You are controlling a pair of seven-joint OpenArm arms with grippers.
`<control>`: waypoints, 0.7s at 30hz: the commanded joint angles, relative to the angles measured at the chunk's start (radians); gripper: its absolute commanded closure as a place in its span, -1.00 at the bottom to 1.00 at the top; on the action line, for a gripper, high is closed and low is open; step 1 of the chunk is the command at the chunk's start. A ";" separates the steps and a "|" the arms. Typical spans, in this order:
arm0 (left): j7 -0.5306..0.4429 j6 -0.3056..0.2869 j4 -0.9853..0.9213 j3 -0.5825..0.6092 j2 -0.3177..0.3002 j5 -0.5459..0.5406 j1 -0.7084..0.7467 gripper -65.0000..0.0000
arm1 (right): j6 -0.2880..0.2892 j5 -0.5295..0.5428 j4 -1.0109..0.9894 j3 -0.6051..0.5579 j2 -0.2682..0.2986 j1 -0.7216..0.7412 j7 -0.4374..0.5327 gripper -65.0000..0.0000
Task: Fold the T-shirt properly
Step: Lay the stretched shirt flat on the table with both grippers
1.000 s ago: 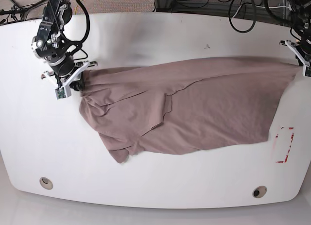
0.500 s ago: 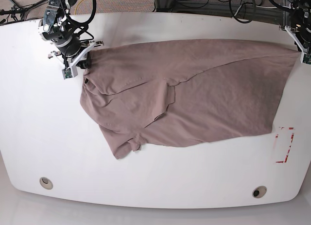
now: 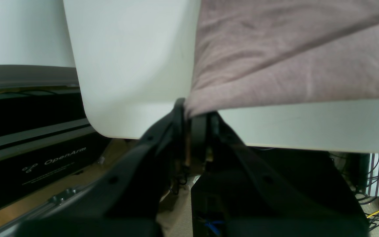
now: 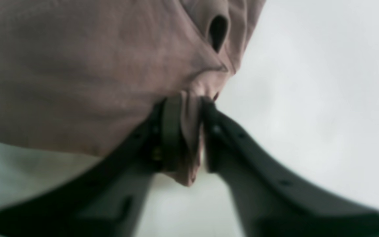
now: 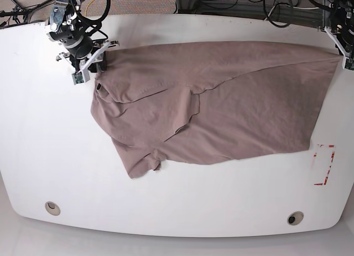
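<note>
From the base view I read the T-shirt point(image 5: 221, 101) lying across the upper middle of the white table point(image 5: 44, 156), its long axis running left to right between my two arms. At upper left, my right gripper point(image 5: 93, 59) has a bunch of fabric between its jaws, which look slightly parted, so I can't call that grip firm. At the far upper right edge, my left gripper point(image 5: 344, 56) is clenched on the opposite corner. The cloth lies inward from both jaws, one arm at each end.
</note>
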 commanded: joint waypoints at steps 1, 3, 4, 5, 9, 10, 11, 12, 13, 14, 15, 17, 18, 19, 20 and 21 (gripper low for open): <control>-0.017 0.002 0.012 -0.004 -0.018 -0.002 0.003 1.00 | -0.001 0.014 0.022 0.009 0.008 0.001 0.020 -0.04; -0.017 0.002 0.012 -0.002 -0.018 -0.002 0.003 1.00 | -0.001 0.040 0.024 0.009 0.008 0.002 0.020 -0.21; -0.017 0.002 0.012 -0.002 -0.018 -0.002 0.003 1.00 | -0.001 0.059 0.030 0.009 0.008 0.002 0.020 -0.26; -0.017 0.002 0.012 -0.002 -0.018 -0.002 0.003 1.00 | -0.001 0.079 0.038 0.009 0.011 0.002 0.020 -0.28; -0.017 0.002 0.011 -0.002 -0.018 -0.002 0.002 1.00 | -0.001 0.146 0.067 0.009 0.016 0.004 0.020 -0.24; -0.017 0.002 0.011 -0.002 -0.018 -0.002 0.002 1.00 | 0.000 0.172 0.071 0.009 0.017 0.008 0.020 -0.21; -0.017 0.002 0.011 -0.001 -0.018 -0.002 0.002 1.00 | 0.000 0.180 0.071 0.008 0.017 0.010 0.020 -0.20; -0.019 0.002 0.011 0.004 -0.018 -0.002 0.002 1.00 | 0.000 0.189 0.071 0.006 0.019 0.017 0.020 -0.20; -0.019 0.002 0.011 0.013 -0.018 -0.002 0.002 1.00 | 0.000 0.194 0.068 0.006 0.025 0.037 0.020 -0.20; -0.019 0.002 0.011 0.017 -0.018 -0.002 0.002 1.00 | -0.001 0.189 0.065 0.006 0.027 0.054 0.020 -0.19; -0.019 0.002 0.011 0.025 -0.018 -0.002 0.002 1.00 | -0.003 0.180 0.059 0.005 0.028 0.076 0.020 -0.19; -0.019 0.002 0.011 0.033 -0.018 -0.002 0.002 1.00 | -0.003 0.151 0.030 0.000 0.027 0.108 0.017 -0.19; -0.019 0.002 0.011 0.033 -0.018 -0.002 0.002 1.00 | -0.003 0.137 0.019 -0.002 0.027 0.125 0.015 -0.19; -0.019 0.002 0.011 0.033 -0.018 -0.002 0.002 1.00 | -0.003 0.123 0.009 -0.002 0.027 0.139 0.014 -0.19; -0.019 0.002 0.011 0.033 -0.018 -0.002 0.002 1.00 | -0.003 0.114 0.002 -0.002 0.027 0.149 0.014 -0.19; -0.019 0.002 0.011 0.033 -0.018 -0.002 0.002 1.00 | -0.003 0.099 -0.013 -0.002 0.027 0.168 0.014 -0.19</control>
